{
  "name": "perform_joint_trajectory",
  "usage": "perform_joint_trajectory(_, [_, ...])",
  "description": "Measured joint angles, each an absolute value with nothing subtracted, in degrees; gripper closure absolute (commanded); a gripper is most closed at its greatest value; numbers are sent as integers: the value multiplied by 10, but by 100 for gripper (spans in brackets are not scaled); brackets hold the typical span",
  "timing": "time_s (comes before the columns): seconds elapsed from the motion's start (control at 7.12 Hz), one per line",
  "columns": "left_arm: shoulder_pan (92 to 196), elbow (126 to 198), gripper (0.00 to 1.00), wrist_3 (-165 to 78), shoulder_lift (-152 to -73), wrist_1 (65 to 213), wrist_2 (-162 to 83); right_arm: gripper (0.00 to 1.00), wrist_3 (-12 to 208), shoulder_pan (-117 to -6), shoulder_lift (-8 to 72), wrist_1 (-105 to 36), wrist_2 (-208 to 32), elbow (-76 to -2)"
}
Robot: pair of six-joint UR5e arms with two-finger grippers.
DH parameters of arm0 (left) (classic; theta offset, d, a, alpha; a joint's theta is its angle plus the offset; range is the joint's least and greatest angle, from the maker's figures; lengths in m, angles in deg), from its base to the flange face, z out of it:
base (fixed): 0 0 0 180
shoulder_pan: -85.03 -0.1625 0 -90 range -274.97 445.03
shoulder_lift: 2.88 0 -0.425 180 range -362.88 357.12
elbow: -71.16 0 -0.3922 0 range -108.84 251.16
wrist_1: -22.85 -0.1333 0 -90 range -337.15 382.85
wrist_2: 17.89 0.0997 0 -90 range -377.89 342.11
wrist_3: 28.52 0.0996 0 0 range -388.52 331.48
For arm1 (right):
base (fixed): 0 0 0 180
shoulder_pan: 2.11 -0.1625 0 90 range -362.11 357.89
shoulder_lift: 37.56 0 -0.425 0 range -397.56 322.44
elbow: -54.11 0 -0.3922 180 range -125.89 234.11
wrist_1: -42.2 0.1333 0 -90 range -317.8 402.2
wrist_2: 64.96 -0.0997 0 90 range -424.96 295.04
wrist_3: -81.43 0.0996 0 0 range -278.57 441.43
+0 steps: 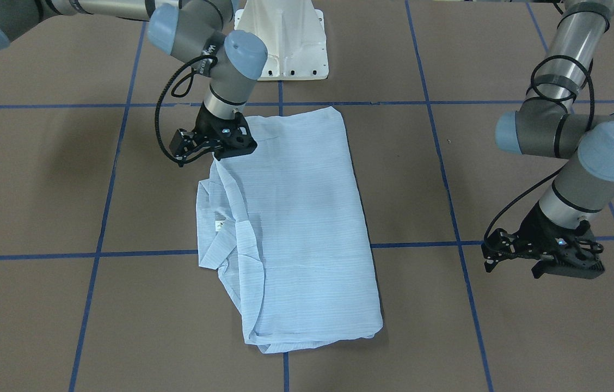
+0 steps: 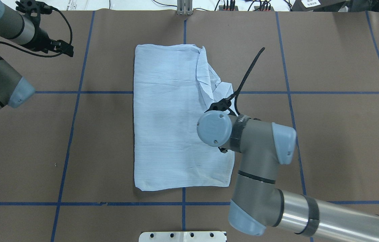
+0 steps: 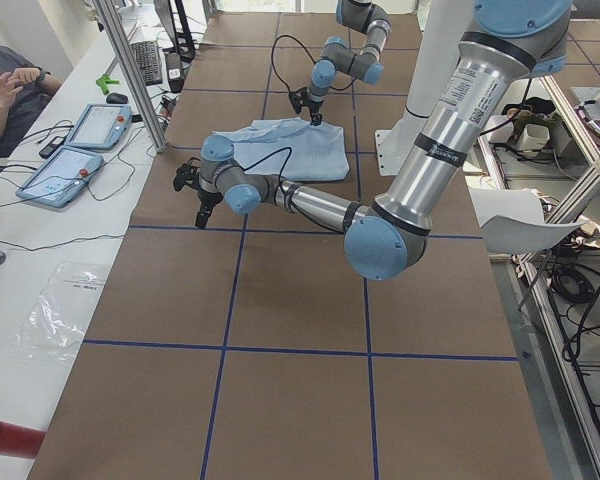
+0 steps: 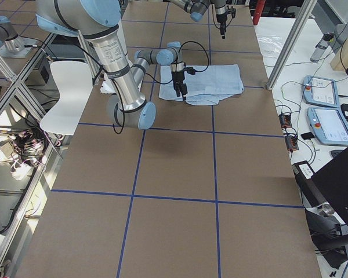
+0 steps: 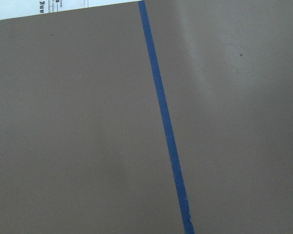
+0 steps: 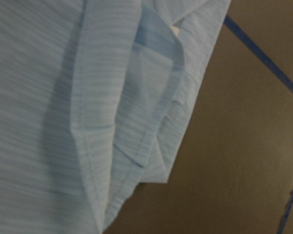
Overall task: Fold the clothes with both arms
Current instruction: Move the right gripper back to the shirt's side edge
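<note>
Right gripper sits at the edge of the folded shirt, with the collar just beside it. Left gripper hangs over the table, well apart from the shirt. Jaw state of the 2 grippers: cannot tell.

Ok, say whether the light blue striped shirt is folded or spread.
Folded: the light blue striped shirt lies as a narrow rectangle, no sleeves showing, collar layers stacked along one edge.
</note>
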State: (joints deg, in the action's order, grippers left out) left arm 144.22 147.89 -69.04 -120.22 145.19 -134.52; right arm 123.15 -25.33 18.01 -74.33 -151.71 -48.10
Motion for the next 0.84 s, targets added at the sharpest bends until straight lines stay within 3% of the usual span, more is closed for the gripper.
perform_joint_trajectory(0.56, [1440,1486,0,-691,-1202,1452,-1351,0,1232,-293,235,-687,-1563,-538])
perform_joint_trajectory(0.84, [1428,1548,0,-701,-1167,1450,-1381,0,1326,-313,237,-599,-1627,-539])
